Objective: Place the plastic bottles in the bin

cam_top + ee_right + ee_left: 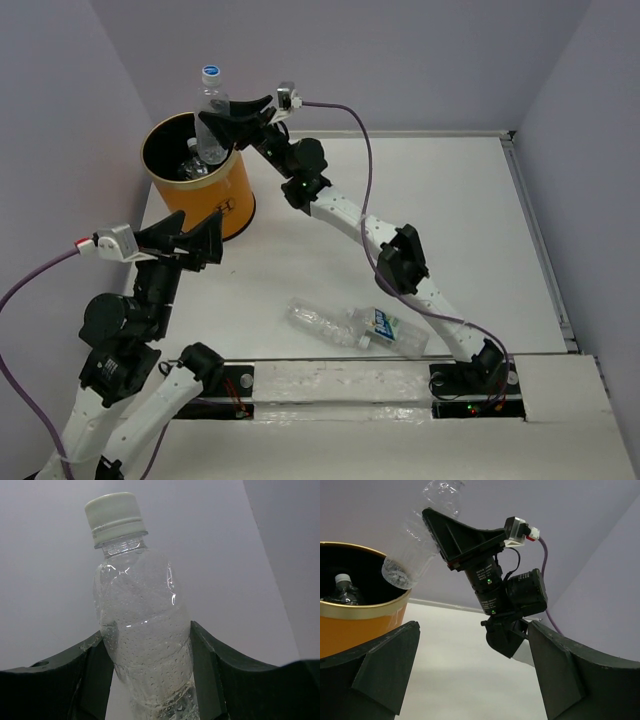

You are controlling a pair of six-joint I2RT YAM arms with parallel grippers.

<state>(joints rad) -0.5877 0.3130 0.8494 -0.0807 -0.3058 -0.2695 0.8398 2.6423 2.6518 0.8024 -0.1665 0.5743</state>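
Observation:
My right gripper [228, 118] is shut on a clear plastic bottle [211, 112] with a blue-white cap and holds it upright over the orange bin [215, 190], its base just above the rim. The bottle fills the right wrist view [142, 635] between the fingers. In the left wrist view the bottle [417, 540] hangs over the bin [350, 630], where another bottle [342, 592] lies inside. Two more bottles lie on the table near the front: a clear one [320, 322] and one with a blue-green label [390, 328]. My left gripper [195, 240] is open and empty beside the bin.
A white table with a raised rail along its right edge [540, 240]. Grey walls stand behind and to both sides. The right arm [400, 262] stretches diagonally across the table.

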